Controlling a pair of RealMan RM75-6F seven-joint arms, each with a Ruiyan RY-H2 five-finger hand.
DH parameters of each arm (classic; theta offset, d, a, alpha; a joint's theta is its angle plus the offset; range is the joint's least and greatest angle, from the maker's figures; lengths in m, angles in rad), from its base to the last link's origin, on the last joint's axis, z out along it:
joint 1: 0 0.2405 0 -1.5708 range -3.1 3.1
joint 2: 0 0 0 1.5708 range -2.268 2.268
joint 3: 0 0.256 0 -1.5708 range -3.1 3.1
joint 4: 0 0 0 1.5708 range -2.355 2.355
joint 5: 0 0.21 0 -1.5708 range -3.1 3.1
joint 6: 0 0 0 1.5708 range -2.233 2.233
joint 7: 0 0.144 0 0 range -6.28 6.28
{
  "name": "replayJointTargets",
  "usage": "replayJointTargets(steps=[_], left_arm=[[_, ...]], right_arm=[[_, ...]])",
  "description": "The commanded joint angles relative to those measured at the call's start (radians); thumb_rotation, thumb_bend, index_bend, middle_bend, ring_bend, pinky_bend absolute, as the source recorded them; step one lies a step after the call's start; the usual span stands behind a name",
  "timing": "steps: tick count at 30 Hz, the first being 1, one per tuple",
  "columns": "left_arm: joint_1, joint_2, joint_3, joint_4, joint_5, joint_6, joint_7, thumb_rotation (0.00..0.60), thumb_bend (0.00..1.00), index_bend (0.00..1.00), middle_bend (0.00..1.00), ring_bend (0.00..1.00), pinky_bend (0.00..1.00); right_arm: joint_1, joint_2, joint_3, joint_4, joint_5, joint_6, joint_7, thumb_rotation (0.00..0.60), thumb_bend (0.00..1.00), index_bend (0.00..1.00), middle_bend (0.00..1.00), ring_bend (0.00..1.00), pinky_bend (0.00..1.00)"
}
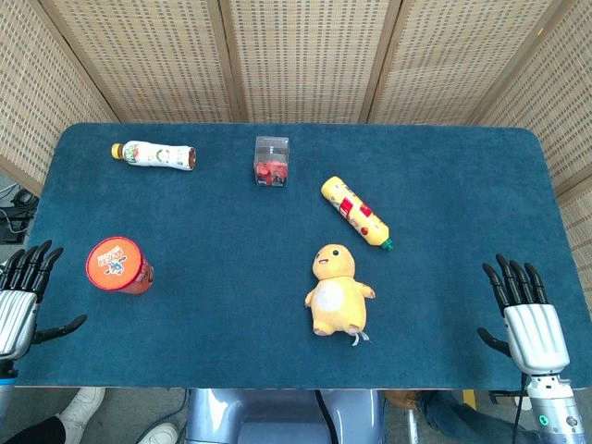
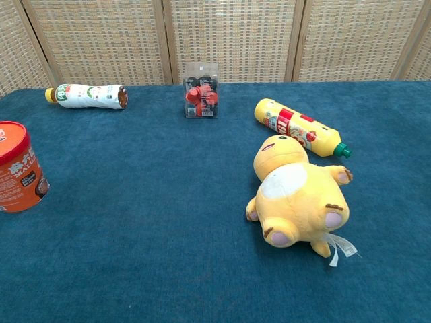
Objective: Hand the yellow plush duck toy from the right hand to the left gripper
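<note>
The yellow plush duck lies on its back on the blue table, a little right of centre near the front; the chest view shows the duck close up with its white belly up. My right hand is held above the table's front right edge, fingers spread, holding nothing, well to the right of the duck. At the front left edge my left hand is open too, with spread fingers and nothing in it. Neither hand appears in the chest view.
A yellow bottle lies just behind the duck. A clear box with red contents stands at the back centre, a white bottle lies at the back left, and an orange can stands near my left hand.
</note>
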Motion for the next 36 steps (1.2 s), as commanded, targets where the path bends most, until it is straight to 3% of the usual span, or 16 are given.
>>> replayJointTargets(steps=[1,7,11,15,21,24,28,36], left_arm=[[0.001,0.003,0.001,-0.004,-0.001,-0.003,0.001,0.600,0.00,0.00,0.00,0.00,0.00],[0.001,0.007,0.001,-0.010,-0.002,-0.007,0.002,0.600,0.00,0.00,0.00,0.00,0.00],[-0.004,0.001,-0.003,-0.007,-0.001,-0.012,0.007,0.600,0.00,0.00,0.00,0.00,0.00],[-0.014,-0.009,-0.011,0.004,-0.008,-0.025,0.008,0.600,0.00,0.00,0.00,0.00,0.00],[-0.024,-0.018,-0.025,0.018,-0.043,-0.051,0.008,0.600,0.00,0.00,0.00,0.00,0.00],[-0.029,-0.022,-0.029,0.023,-0.057,-0.067,0.011,0.600,0.00,0.00,0.00,0.00,0.00],[-0.035,-0.026,-0.037,0.029,-0.075,-0.080,0.019,0.600,0.00,0.00,0.00,0.00,0.00],[-0.047,-0.037,-0.046,0.040,-0.112,-0.114,0.039,0.600,0.00,0.00,0.00,0.00,0.00]], right_arm=[[0.000,0.001,-0.001,-0.001,0.001,-0.002,0.000,0.600,0.00,0.00,0.00,0.00,0.00],[0.004,0.000,-0.004,-0.002,0.001,-0.014,0.006,0.600,0.00,0.00,0.00,0.00,0.00],[0.042,0.008,0.003,-0.019,0.015,-0.083,0.048,0.600,0.00,0.00,0.00,0.00,0.00],[0.143,0.056,0.059,-0.090,0.053,-0.220,0.092,0.600,0.00,0.00,0.00,0.00,0.00],[0.368,0.117,0.197,-0.188,0.214,-0.524,0.201,0.600,0.00,0.00,0.00,0.00,0.00],[0.463,0.078,0.255,-0.160,0.300,-0.618,0.208,0.600,0.00,0.00,0.01,0.00,0.00],[0.580,0.012,0.292,-0.115,0.444,-0.754,0.195,0.600,0.00,0.00,0.03,0.00,0.03],[0.777,-0.138,0.261,0.032,0.698,-0.900,0.072,0.600,0.10,0.00,0.12,0.05,0.16]])
